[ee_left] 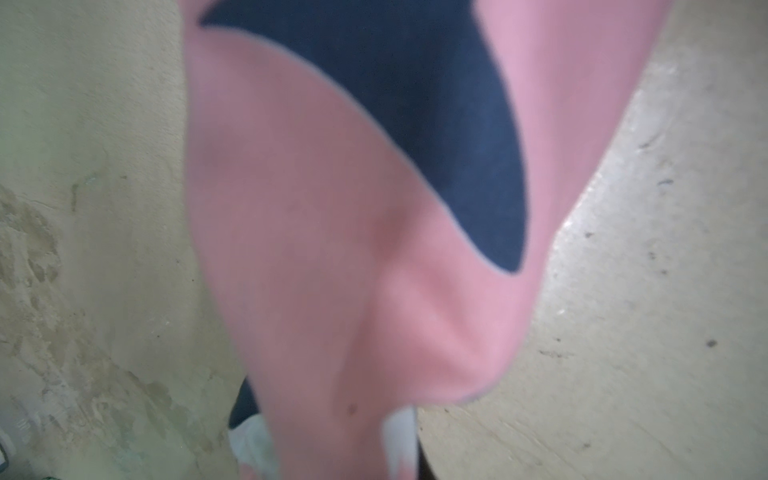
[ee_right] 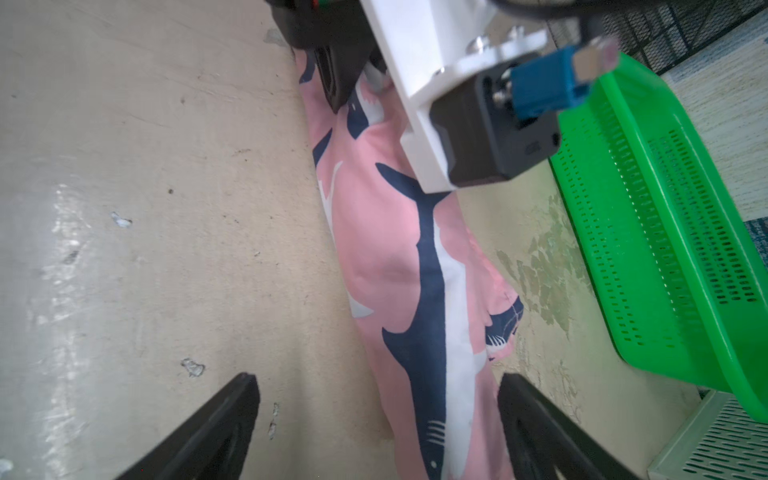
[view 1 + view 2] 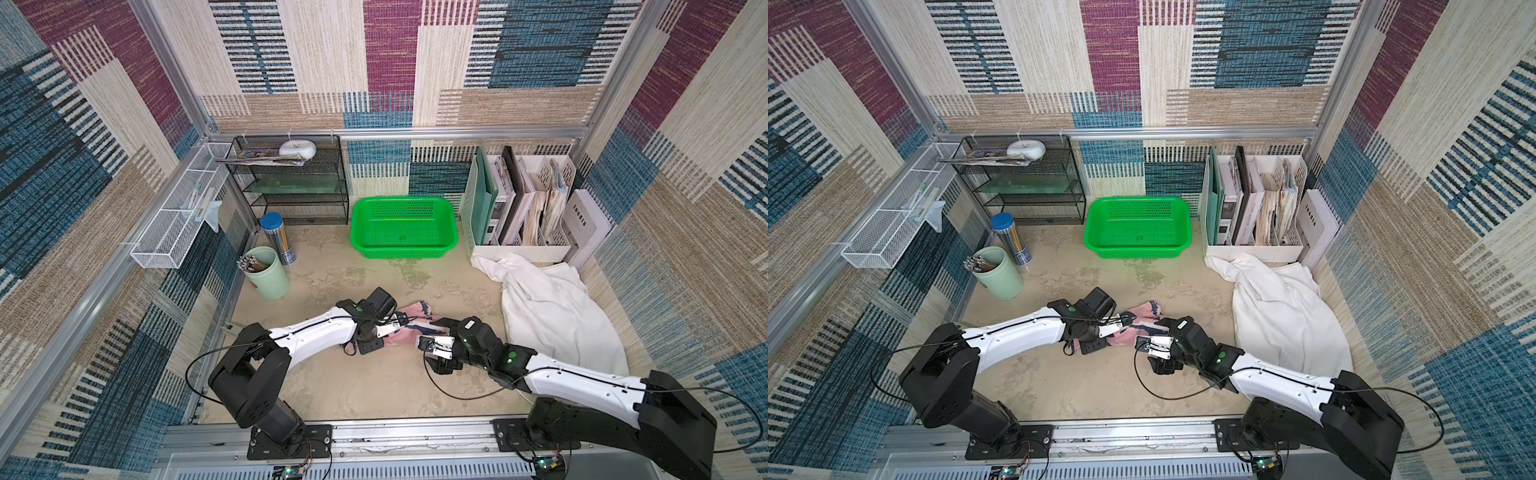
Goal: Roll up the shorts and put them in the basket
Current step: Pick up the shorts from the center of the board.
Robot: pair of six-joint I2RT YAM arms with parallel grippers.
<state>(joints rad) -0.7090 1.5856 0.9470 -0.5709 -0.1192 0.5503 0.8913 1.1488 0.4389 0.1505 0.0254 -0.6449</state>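
Top view: mint cup (image 3: 270,277) holds sticks (image 3: 248,263); left gripper (image 3: 368,344) pinches pink shorts (image 3: 405,336); right gripper (image 3: 431,344) wide-open.

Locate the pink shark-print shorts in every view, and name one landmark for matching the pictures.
Top view: pink shorts mid-table, nearer the camera than the green basket.
Top view: same spot, basket behind.
Left wrist: blurred pink cloth fills the centre; basket not in it.
Right wrist: long bundle down the middle, basket beside it, apart.
Landmark: the green basket.
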